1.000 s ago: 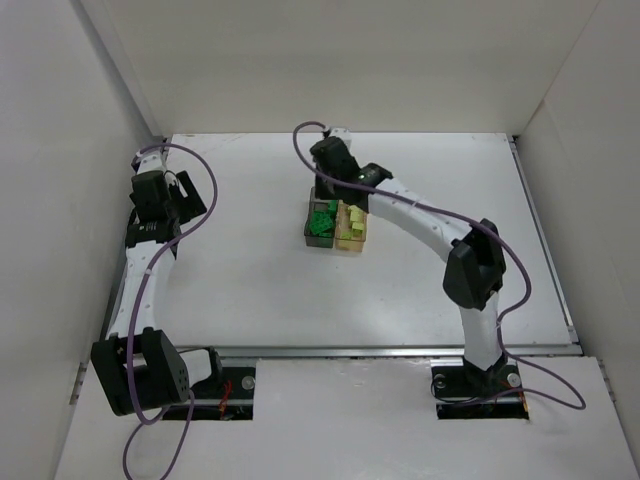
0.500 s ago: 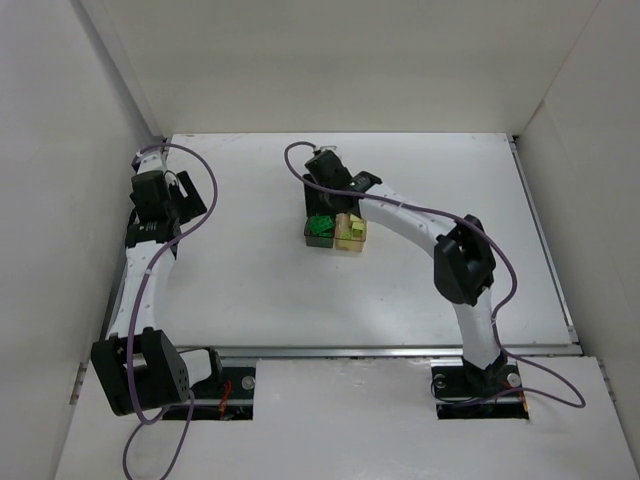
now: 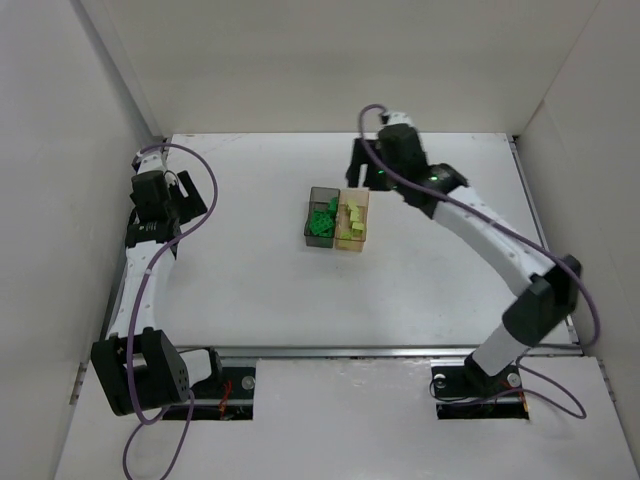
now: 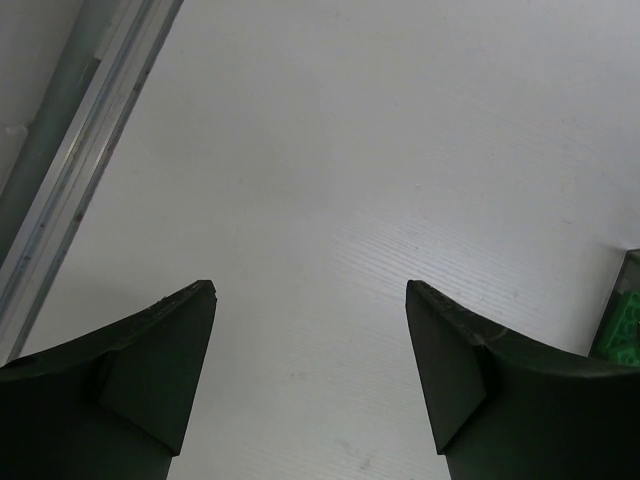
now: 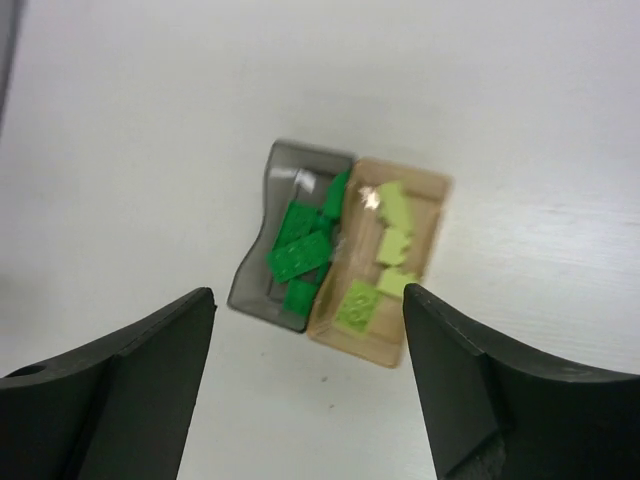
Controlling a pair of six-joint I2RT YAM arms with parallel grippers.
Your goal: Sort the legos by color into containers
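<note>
White walls enclose a white table. At far left, the left gripper hangs wide open over bare surface, its arm folded. Only the right wrist view shows the sorting closely: dark green bricks in the grey bin, lime bricks in the tan bin. The right gripper hovers above, spread wide, its arm outstretched.

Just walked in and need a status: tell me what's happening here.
The legos are all sorted by color. The dark green bricks lie in the grey bin, the lime bricks in the orange-tan bin beside it. The right tool hovers open and empty near the bins. The left tool sits open off to the left, holding nothing.
</note>
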